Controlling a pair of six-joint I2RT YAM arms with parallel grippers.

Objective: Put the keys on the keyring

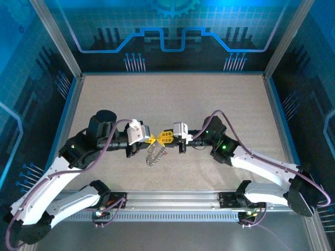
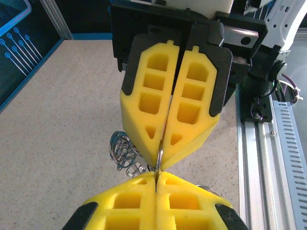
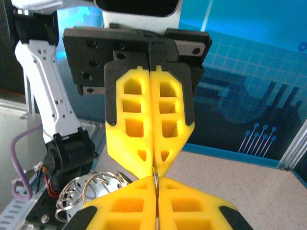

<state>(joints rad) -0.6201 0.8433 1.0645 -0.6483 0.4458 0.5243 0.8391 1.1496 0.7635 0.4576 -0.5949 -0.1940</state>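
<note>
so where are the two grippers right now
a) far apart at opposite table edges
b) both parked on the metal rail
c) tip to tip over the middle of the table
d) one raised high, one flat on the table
c: the top view shows the left gripper and the right gripper meeting tip to tip mid-table, both shut, with the keyring hanging just below them.

Yellow jaws, silver-grey keyring, speckled beige tbl.

We find a robotics lab cell: blue circuit-print panels behind the speckled desk, aluminium posts at its corners, a mounting rail along its near edge.
</note>
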